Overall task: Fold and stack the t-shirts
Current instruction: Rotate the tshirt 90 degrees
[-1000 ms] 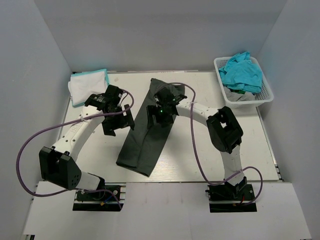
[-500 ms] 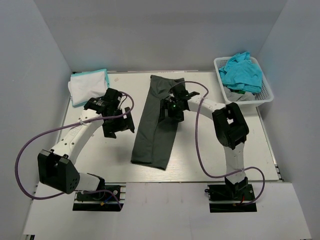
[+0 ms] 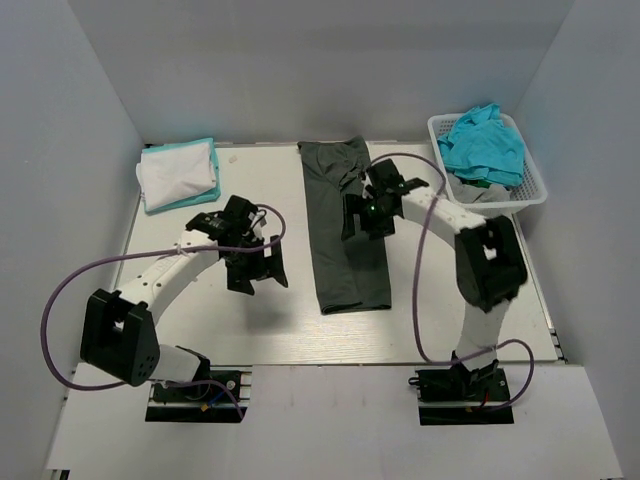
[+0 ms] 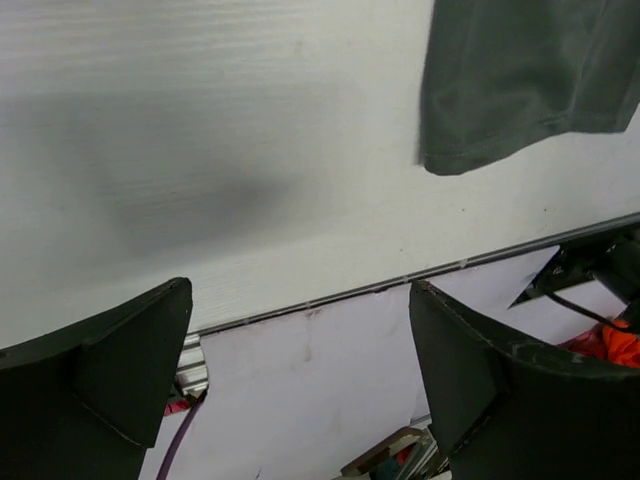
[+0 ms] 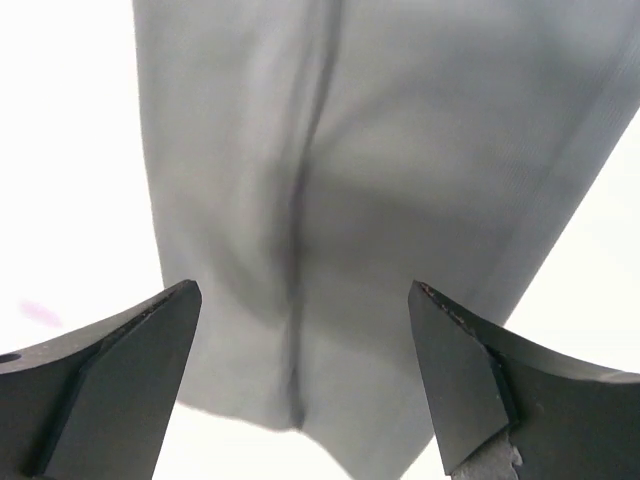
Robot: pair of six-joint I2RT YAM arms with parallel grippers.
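Top external view: dark grey t-shirt (image 3: 345,240) folded into a long strip at frame centre.
Right gripper (image 5: 300,290) hovers over it, jaws apart; left gripper (image 4: 300,290), jaws also apart, hangs over the table (image 3: 200,320) left of the strip's lower end.

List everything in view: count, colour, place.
dark shirt: 1, charcoal, centre, folded into a long strip
white shirt: 1, white, far-left corner, folded
turquoise layer: 1, turquoise, under the white shirt
basket: 1, white, far-right corner
turquoise shirt: 1, turquoise, heaped in basket
grey shirt: 1, light grey, under it in basket
table: 1, white
cables: 2, purple, one per arm
left pincer: 1, black, open, over bare table left of dark shirt
right pincer: 1, black, open, over dark shirt
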